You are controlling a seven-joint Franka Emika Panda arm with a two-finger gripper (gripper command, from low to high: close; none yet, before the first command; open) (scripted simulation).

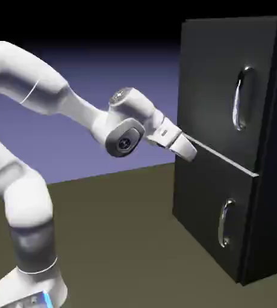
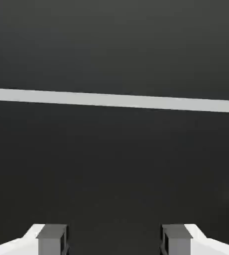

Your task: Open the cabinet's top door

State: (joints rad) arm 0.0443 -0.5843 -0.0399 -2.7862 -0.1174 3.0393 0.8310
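The tall black cabinet [image 1: 267, 150] stands at the exterior view's right with both doors flat against its front. The top door [image 1: 210, 78] is the larger upper panel, and its curved silver handle [image 1: 241, 99] sits near its right edge. A light grey shelf edge [image 1: 225, 159] divides it from the shorter lower door [image 1: 201, 204]. My gripper [image 1: 187, 147] is at the cabinet's left front edge, level with that grey line and far from the handle. In the hand view the grey strip [image 2: 114, 100] crosses black door panels, and my gripper [image 2: 114, 241] is open with nothing between its fingertips [image 2: 52, 239].
The lower door has its own silver handle [image 1: 225, 224]. The cabinet rests on a brown floor [image 1: 123, 240]. My white arm [image 1: 56, 99] reaches in from the exterior view's left.
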